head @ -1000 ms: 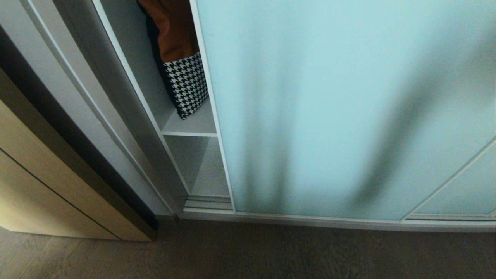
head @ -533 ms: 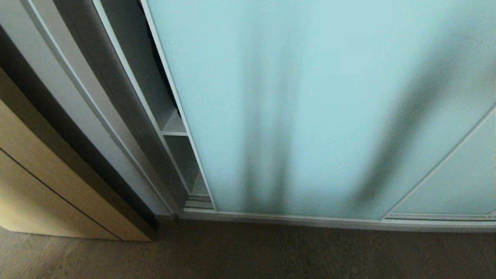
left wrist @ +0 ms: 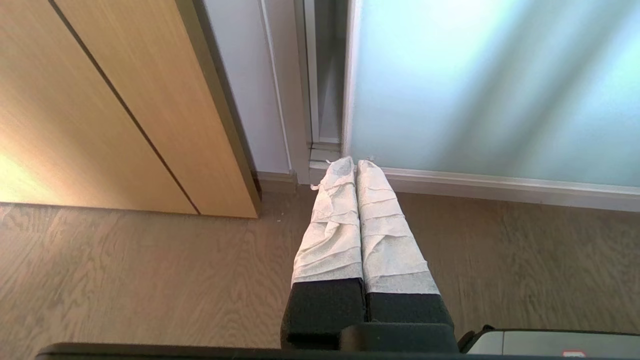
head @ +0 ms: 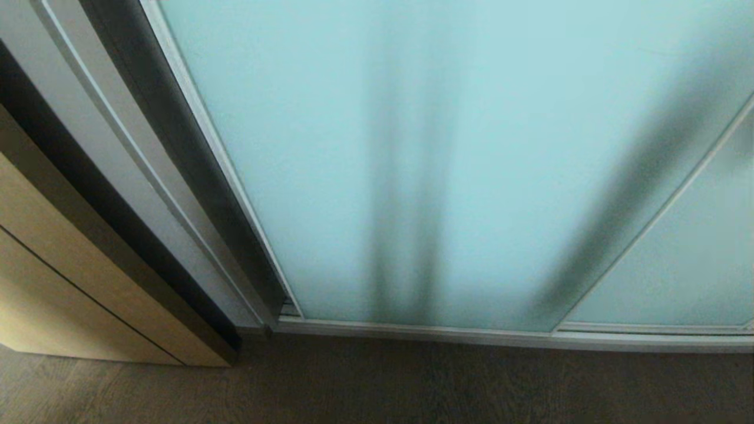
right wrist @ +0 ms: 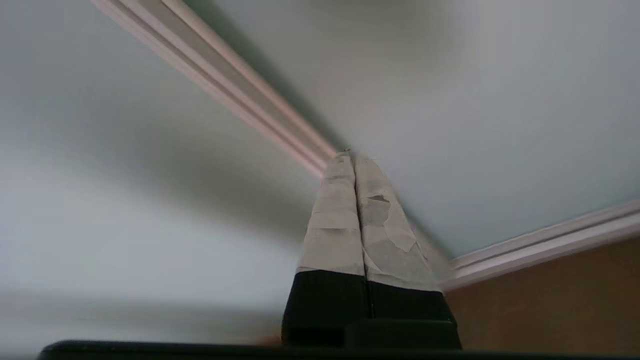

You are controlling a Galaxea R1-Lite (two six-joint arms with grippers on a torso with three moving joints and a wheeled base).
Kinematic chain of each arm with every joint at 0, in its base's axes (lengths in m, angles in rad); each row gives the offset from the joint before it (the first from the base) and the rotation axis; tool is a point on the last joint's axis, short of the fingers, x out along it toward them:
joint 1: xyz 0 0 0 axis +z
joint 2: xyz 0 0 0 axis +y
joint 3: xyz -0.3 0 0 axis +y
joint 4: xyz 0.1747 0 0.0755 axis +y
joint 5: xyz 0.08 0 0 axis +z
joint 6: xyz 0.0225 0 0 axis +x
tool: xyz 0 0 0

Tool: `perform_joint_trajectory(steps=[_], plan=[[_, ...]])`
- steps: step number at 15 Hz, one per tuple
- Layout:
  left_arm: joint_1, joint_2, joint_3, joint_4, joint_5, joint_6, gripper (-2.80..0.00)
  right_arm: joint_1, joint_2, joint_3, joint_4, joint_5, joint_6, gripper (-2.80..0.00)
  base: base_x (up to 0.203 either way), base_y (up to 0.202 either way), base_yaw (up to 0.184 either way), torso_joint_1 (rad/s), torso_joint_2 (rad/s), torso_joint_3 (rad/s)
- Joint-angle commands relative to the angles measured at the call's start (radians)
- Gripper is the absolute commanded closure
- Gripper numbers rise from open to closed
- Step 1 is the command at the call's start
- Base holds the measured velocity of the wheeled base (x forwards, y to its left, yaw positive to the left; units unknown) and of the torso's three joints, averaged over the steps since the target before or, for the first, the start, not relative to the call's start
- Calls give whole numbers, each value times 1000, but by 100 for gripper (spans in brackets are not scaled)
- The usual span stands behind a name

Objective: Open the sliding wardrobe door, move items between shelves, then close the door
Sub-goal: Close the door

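The closing step is all but done: the door [head: 447, 153] fills the opening, a sliver left at its frame [left wrist: 320, 90]. The right gripper [right wrist: 352, 157], pressed together and empty, tips at the door's stile, likely needs one last nudge; left gripper [left wrist: 350, 162] closed, empty, parked over the floor [left wrist: 150, 270]

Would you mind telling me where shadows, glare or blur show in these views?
Head view: two dark shadow bands cross the sliding wardrobe door.
Left wrist view: warm glare on the wood cabinet front.
Right wrist view: the door looks smeared behind the shut right gripper.
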Motion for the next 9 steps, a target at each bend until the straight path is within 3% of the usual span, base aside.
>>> perform_joint_trajectory(steps=[1,6,8,9], plan=[[0,2,0,0,0,1,0,29,53,-6,0,48,2,0,0,0,0,0,0,0],[0,2,0,0,0,0,0,198,112,-33,4,43,0,0,0,0,0,0,0,0],[0,3,0,0,0,0,0,275,115,-33,5,-14,1,0,0,0,0,0,0,0],[0,3,0,0,0,0,0,314,127,-35,2,-86,1,0,0,0,0,0,0,0]])
